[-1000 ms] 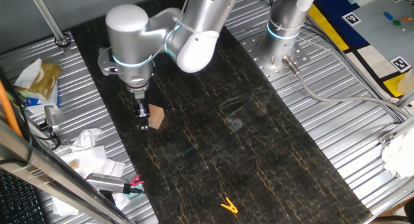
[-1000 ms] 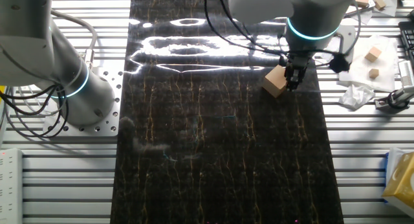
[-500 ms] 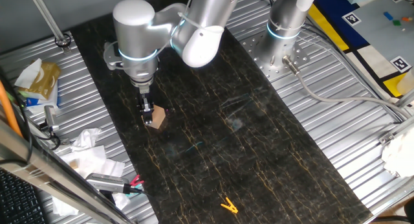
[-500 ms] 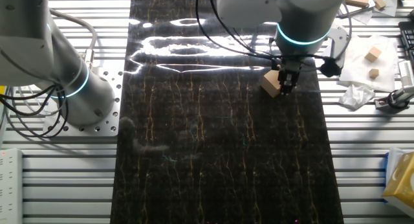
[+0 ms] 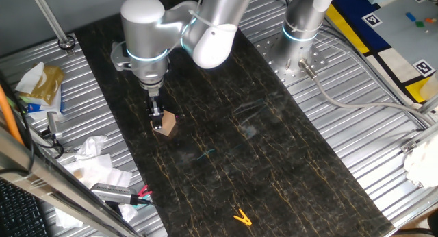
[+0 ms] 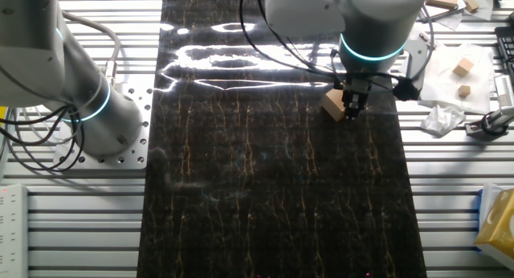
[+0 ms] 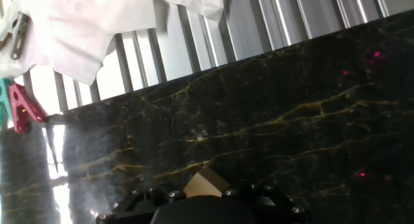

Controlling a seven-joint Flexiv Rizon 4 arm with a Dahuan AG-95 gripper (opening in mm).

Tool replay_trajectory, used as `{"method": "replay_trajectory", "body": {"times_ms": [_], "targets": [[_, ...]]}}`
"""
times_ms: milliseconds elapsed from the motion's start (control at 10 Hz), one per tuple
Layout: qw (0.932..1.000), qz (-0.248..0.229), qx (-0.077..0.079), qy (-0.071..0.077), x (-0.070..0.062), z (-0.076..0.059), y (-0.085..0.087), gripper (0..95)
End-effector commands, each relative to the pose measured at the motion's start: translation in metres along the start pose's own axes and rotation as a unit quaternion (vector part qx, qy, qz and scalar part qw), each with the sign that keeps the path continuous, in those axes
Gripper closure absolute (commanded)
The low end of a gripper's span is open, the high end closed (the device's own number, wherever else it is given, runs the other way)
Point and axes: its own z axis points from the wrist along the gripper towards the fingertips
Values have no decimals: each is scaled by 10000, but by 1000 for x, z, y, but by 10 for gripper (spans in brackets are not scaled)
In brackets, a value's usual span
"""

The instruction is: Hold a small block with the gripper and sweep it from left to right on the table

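Tan wooden small block (image 5: pixel 166 125) pinched by the closed tool (image 5: pixel 158 118) on the table (image 5: pixel 226 141).

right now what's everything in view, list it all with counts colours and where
small block: one, light tan, on the table near its edge, between the gripper fingers
table: one, black with gold veins, centre
ribbed metal sheets: silver, flanking the table
clip: one, yellow, on the table's near end
spare wooden blocks: at least two, tan, on white paper beside the table
crumpled tissue: white, on the ribbed sheet
clips: red and teal, off the table edge
second arm's base: one, silver, blue ring
gripper: one, black, on the silver arm, closed on the small block
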Motion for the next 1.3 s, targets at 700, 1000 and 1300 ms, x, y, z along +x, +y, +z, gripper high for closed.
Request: {"method": "replay_trajectory", "body": {"times_ms": [700, 1000, 1300], "targets": [[9998, 115, -150, 20, 1, 1, -1, 190], [9998, 125, -166, 23, 2, 1, -2, 190], [9997, 140, -188, 31, 2, 0, -2, 190]]}}
